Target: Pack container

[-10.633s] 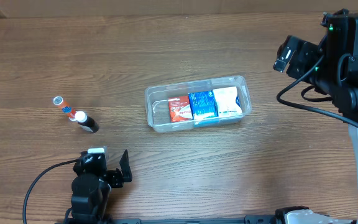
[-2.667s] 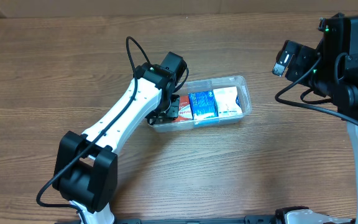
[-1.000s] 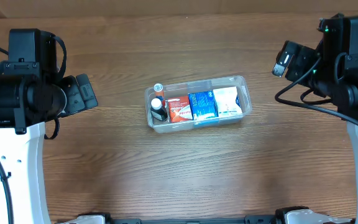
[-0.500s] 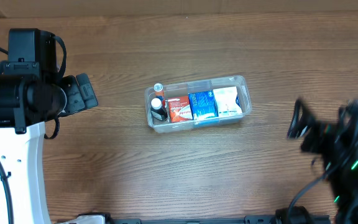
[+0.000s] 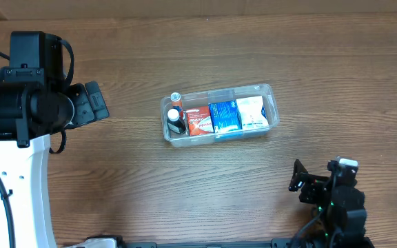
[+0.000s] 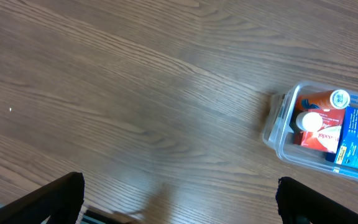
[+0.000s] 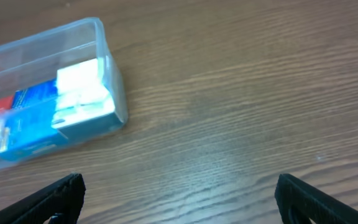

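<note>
From above, you see the container (image 5: 276,107) in the middle of the desk, a little toward the far edge. It holds two small bottles (image 5: 176,122) at its left end, then a red carton (image 5: 198,119), a blue carton (image 5: 225,116) and a white carton (image 5: 251,112) side by side. Your left claw (image 5: 92,103) hangs by the left edge and your right claw (image 5: 297,178) is at the near right corner, both well apart from the container.

The left wrist camera shows that claw's fingers (image 6: 55,199) spread wide, gripping and touching nothing.

The right wrist camera shows the same: fingers (image 7: 48,202) wide apart and empty.
</note>
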